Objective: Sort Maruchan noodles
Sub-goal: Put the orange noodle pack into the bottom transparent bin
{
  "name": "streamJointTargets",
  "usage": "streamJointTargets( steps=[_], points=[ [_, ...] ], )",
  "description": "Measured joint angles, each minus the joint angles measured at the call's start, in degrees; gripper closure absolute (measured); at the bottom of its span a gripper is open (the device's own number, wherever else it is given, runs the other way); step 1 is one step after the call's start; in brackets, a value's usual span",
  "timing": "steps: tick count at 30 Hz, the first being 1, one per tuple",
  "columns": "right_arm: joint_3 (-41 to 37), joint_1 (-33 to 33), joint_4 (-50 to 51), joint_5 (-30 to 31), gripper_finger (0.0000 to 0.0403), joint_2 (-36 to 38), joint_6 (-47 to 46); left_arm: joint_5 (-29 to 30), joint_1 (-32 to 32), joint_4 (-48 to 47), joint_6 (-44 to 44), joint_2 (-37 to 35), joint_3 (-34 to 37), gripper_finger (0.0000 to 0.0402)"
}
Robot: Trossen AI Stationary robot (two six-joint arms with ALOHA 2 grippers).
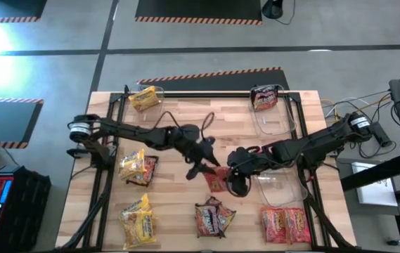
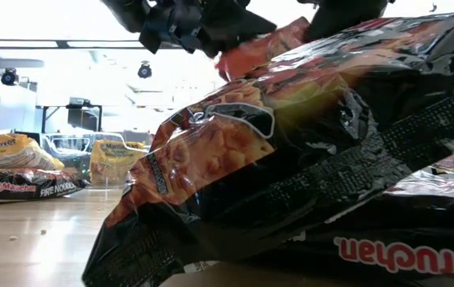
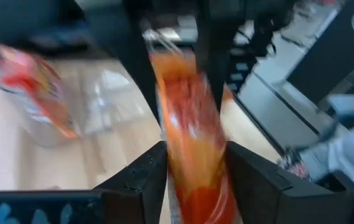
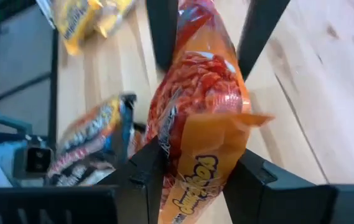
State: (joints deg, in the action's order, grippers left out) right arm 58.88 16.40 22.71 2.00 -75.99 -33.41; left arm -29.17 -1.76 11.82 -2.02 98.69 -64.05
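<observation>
A: Starting with the table (image 1: pixel 185 112), where does everything sit around the orange packet (image 1: pixel 216 180)?

B: The orange packet hangs over the middle of the table, between the two arms. Yellow packets (image 1: pixel 138 169) lie off to the left arm's side of it, with more toward the near corner. A dark packet (image 1: pixel 214 218) lies just nearer the front edge than the orange one, and red packets (image 1: pixel 284 223) sit toward the right arm's front corner. A clear bin (image 1: pixel 273 119) stands beyond the orange packet on the right arm's side, another packet standing at its far end.

A: Who has the orange packet?

B: Both seem to. The left gripper (image 3: pixel 192 180) is opening its fingers on one end of the packet, and the right gripper (image 4: pixel 192 180) is pinched on the other end. Each wrist view shows the packet running straight out from between that arm's own fingers.

A: So which way does its long side run?

B: From one gripper to the other, roughly left arm to right arm, the packet hanging between them and not resting flat on the table.

A: Which arm is nearer?

B: Neither; both are touching it. It looks like a handover, so the next move probably depends on the left gripper letting go while the other keeps its pinch. Which pile it goes to cannot be told.
</observation>
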Motion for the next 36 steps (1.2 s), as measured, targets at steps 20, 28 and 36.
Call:
streamJointTargets(
  steps=[20,28,36],
  points=[
    [-0.1,0.2,6.6,4.6,0.0302,3.8,3.3,6.6,-3.5,-23.1,0.6,-12.2,6.3,0.0235],
    [-0.8,0.2,2.2,12.9,0.0301,4.5,9.7,12.8,-3.0,10.5,-5.0,-20.2,25.7,0.0235],
    [-0.8,0.2,-6.1,16.3,0.0301,4.7,21.2,24.1,0.1,44.9,-5.0,-21.9,43.1,0.0235]
  ],
)
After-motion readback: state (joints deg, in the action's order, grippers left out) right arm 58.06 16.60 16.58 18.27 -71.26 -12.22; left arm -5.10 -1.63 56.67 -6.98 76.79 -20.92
